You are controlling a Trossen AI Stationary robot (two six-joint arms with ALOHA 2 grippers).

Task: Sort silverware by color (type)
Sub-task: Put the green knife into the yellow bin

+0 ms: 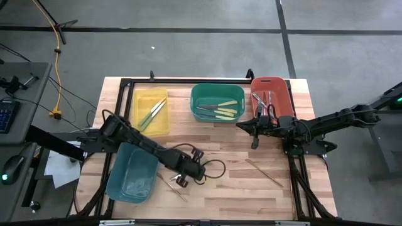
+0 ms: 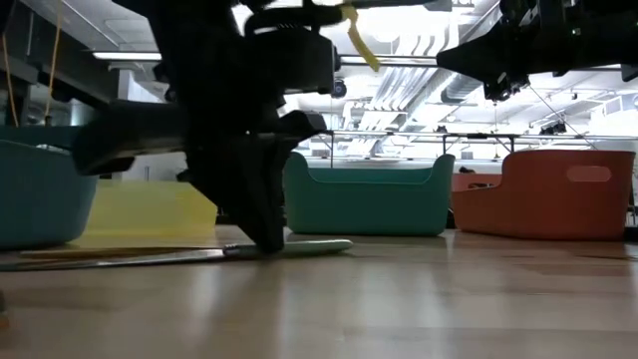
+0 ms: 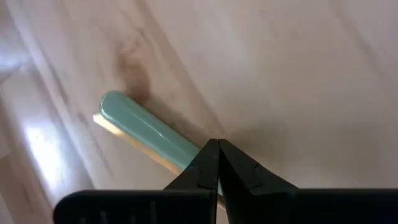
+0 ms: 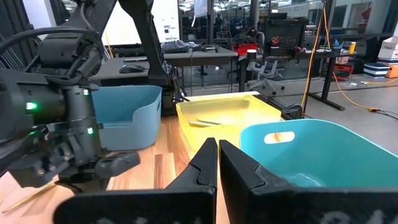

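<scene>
Gripper: the left gripper (image 3: 218, 163) shows as two dark fingers (image 3: 200, 171) rising from 6 o'clock, tips pressed together with only a thin seam between them.
Utensil: a light-green handle (image 3: 149, 131) lies on the wood, its rounded end toward 10 o'clock, its other end running under the fingertips near centre.
Contact: none; the fingertips hover over the handle's near end.
Beneath the handle: a thin tan wooden strip (image 3: 127, 138) peeks out along its lower edge, parallel to it.
Surface: pale wooden table (image 3: 292, 68) with grain running diagonally; a brownish knot (image 3: 134, 65) lies just beyond the handle's rounded end, toward 11 o'clock.
</scene>
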